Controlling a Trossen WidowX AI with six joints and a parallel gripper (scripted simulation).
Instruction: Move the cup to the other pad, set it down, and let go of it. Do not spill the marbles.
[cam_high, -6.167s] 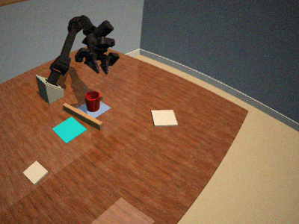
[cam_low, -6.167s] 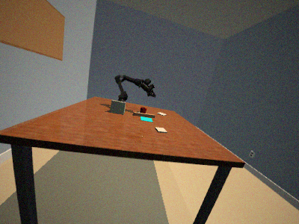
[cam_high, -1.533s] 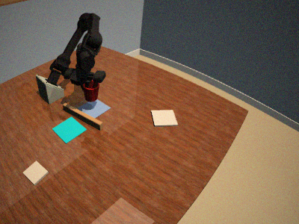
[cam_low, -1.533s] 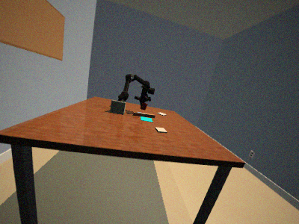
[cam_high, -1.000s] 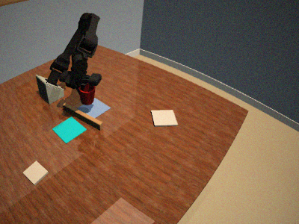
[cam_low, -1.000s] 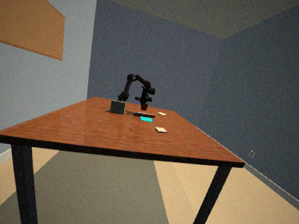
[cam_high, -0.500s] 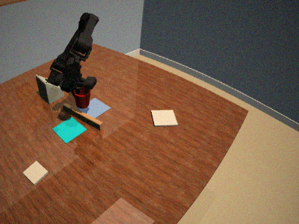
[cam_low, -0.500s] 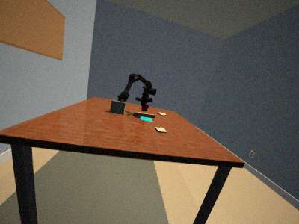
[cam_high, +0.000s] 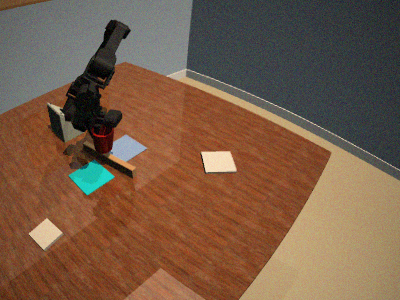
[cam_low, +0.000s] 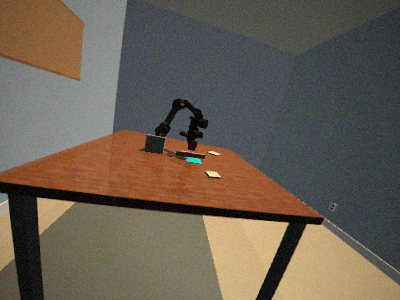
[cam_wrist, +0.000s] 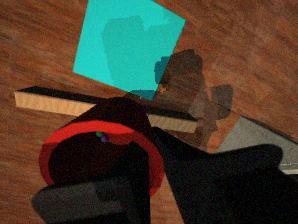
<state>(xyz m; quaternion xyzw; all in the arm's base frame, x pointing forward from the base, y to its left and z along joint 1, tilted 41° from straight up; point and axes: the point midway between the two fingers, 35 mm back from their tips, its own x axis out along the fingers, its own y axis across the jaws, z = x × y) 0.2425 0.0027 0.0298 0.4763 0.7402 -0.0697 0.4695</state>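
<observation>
My gripper (cam_high: 101, 128) (cam_wrist: 148, 132) is shut on the rim of a red cup (cam_high: 103, 138) (cam_low: 193, 145) (cam_wrist: 95, 150). It holds the cup upright in the air above a wooden bar (cam_high: 116, 162) (cam_wrist: 60, 103). Small marbles (cam_wrist: 101, 136) lie inside the cup. The bar lies between a pale blue pad (cam_high: 128, 147) and a cyan pad (cam_high: 91, 177) (cam_low: 193, 160) (cam_wrist: 127, 42). In the wrist view the cyan pad lies just beyond the bar, and the blue pad is hidden.
A grey block (cam_high: 59, 125) (cam_low: 154, 144) (cam_wrist: 250, 137) stands at the arm's base. Two flat beige tiles lie on the table, one at the right (cam_high: 218, 161) (cam_low: 214, 153) and one near the front left (cam_high: 45, 233) (cam_low: 213, 174).
</observation>
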